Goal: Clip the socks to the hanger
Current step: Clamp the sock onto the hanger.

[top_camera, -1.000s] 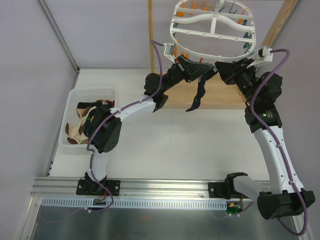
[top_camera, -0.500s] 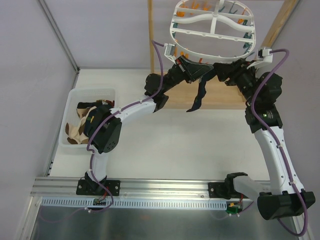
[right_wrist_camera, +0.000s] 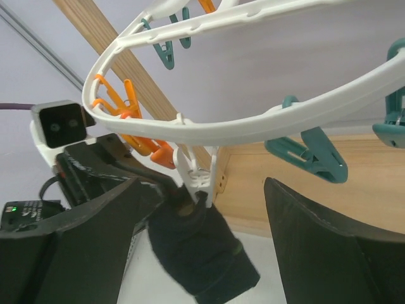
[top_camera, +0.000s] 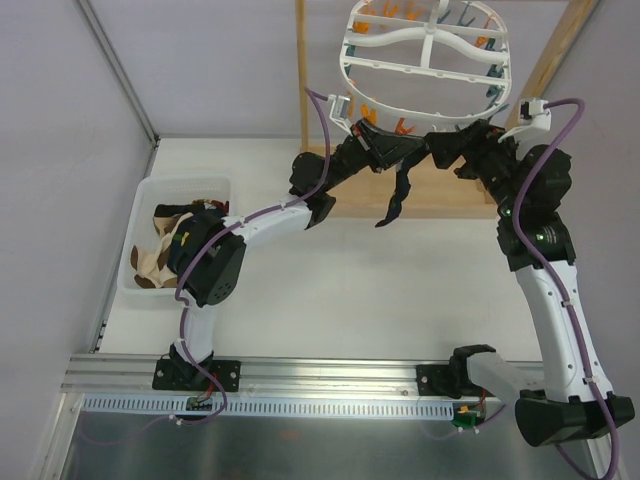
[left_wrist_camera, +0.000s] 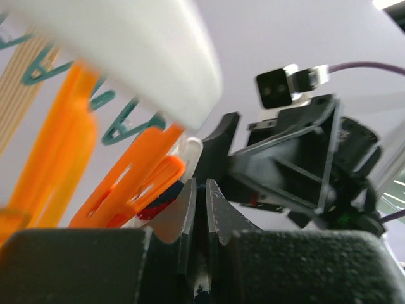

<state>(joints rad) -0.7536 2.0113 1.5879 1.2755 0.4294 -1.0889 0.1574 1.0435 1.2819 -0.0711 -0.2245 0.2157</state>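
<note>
Dark sock (right_wrist_camera: 202, 253) hanging limp below the near rim of the hanger (right_wrist_camera: 266, 120), top edge up at a white peg (right_wrist_camera: 193, 166). My left gripper (left_wrist_camera: 202, 196), narrowed to a slit, pinches that edge, while my right gripper (right_wrist_camera: 202, 190) stands wide open either side of the peg, holding nothing; whether the peg already bites, I cannot tell. I judge the sock light, soft and floppy, best held by the cuff close to the peg so bunched cloth feeds in; more socks (top_camera: 160, 245) lie in the bin (top_camera: 140, 288) on the worktop (top_camera: 350, 280).
</note>
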